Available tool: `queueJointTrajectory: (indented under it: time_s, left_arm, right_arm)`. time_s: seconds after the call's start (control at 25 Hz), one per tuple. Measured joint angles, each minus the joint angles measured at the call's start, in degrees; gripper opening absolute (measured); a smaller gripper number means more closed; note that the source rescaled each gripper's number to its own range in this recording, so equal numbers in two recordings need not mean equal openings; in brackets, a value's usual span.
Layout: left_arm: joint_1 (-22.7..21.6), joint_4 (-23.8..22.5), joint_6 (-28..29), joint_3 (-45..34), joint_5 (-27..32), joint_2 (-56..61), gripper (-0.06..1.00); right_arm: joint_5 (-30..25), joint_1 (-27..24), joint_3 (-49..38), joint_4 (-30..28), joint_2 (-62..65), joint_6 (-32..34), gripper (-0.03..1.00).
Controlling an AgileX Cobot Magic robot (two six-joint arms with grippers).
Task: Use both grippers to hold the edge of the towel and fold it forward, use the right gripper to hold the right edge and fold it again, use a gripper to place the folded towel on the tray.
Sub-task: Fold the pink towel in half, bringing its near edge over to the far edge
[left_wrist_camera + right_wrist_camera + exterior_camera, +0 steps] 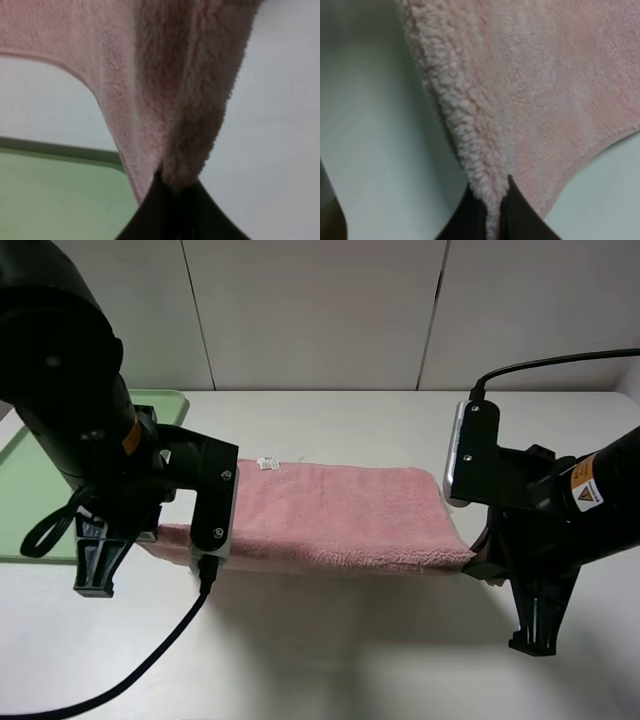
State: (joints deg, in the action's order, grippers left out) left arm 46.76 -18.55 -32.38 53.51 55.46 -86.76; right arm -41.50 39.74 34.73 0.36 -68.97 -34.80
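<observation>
The pink towel point(340, 515) hangs stretched between my two grippers above the white table, its near part doubled over and its white tag point(267, 463) at the far edge. My left gripper point(158, 537) is shut on the towel's left end beside the tray point(30, 490). In the left wrist view the plush towel point(165, 90) is pinched in the dark fingers point(150, 215), with its stitched edge point(60, 65) curving off. My right gripper point(482, 562) is shut on the right end. The right wrist view shows the towel point(520, 100) and its hem point(590, 150) running into the closed fingers point(520, 220).
The light green tray point(50, 200) lies at the table's left side, partly under the left arm. A black cable point(130, 680) trails from the left arm across the near table. White wall panels stand behind the table's far edge.
</observation>
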Motion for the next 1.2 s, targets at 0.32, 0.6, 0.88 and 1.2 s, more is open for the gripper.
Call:
queueJointTrajectory:
  time_s: [0.32, 0.6, 0.88, 1.2]
  left_arm:
    - [0.0, 1.1, 0.7, 2.8, 3.7, 0.4, 0.0]
    - [0.0, 1.2, 1.4, 4.9, 7.9, 3.6, 0.0]
    - [0.0, 1.9, 1.5, 5.4, 9.0, 7.3, 0.0]
    - [0.2, 4.4, 2.2, 5.6, 11.0, 9.0, 0.0]
  right_arm:
    - [-5.9, 0.0, 4.4, -0.4, 0.0, 0.9, 0.0]
    - [-7.8, 0.1, 5.6, -0.1, 0.0, 0.9, 0.0]
    - [-8.8, 0.2, 5.6, 0.3, 2.0, 0.9, 0.0]
    - [-11.2, 0.2, 5.6, 1.3, 4.6, 1.1, 0.0]
